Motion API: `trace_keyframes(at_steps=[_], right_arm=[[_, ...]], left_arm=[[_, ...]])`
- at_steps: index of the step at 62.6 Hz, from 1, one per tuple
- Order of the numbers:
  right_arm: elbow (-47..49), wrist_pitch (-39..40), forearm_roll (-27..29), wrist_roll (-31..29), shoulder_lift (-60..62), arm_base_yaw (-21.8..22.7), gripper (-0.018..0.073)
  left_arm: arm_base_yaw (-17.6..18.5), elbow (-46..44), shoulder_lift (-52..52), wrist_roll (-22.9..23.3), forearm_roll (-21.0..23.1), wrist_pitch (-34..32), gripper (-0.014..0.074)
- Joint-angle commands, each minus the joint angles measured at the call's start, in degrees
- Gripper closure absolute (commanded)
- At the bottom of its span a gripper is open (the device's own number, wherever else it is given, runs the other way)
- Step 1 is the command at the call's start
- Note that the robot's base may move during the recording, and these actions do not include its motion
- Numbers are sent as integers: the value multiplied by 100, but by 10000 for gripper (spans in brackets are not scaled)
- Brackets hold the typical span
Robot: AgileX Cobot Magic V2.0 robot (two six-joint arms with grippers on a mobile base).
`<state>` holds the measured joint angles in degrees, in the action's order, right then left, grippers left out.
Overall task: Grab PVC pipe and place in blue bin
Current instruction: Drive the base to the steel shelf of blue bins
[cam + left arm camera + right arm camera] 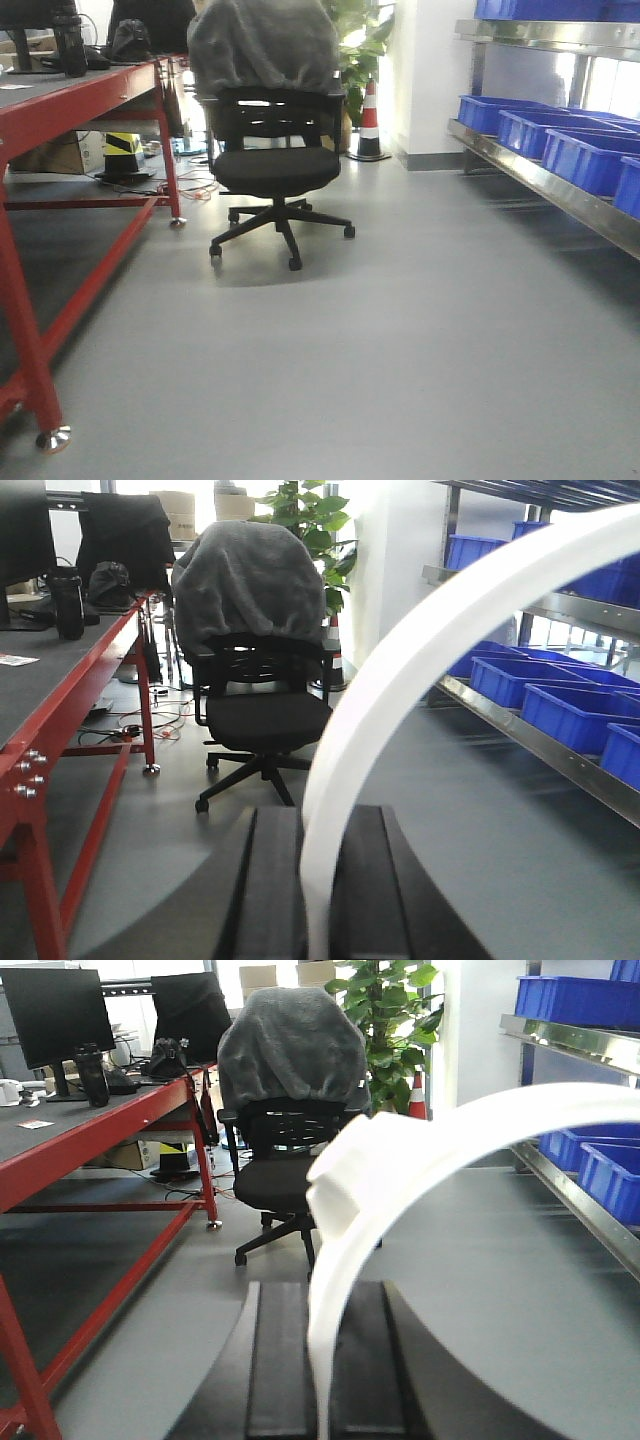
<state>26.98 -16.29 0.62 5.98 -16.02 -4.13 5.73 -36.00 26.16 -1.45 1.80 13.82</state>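
In the left wrist view a white curved PVC pipe [420, 650] arcs up and to the right from between two black fingers [275, 880]; my left gripper [322, 825] is shut on its lower end. The right wrist view shows much the same: a white curved PVC pipe [400, 1160] with a thicker collar, clamped at its lower end by my right gripper [318, 1295]. Blue bins [585, 155] stand in a row on the metal shelf at the right, and they also show as blue bins [570, 705] and blue bins [600, 1165] in the wrist views. Neither gripper shows in the front view.
A black office chair [275, 170] draped in grey cloth stands ahead on the grey floor. A red-framed table [60, 100] with monitors runs along the left. The steel shelf [560, 190] lines the right wall. A traffic cone [369, 120] and a plant stand at the back.
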Motion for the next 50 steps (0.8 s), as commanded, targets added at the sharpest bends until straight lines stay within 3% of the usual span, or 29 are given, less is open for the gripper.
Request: trace_keyframes(at_steps=[1, 50], right_arm=[[8, 135, -62, -11, 18, -6, 720], [8, 135, -62, -11, 18, -6, 720]], left_arm=[[25, -12, -12, 4, -1, -148, 707], [25, -12, -12, 4, 0, -159, 707]])
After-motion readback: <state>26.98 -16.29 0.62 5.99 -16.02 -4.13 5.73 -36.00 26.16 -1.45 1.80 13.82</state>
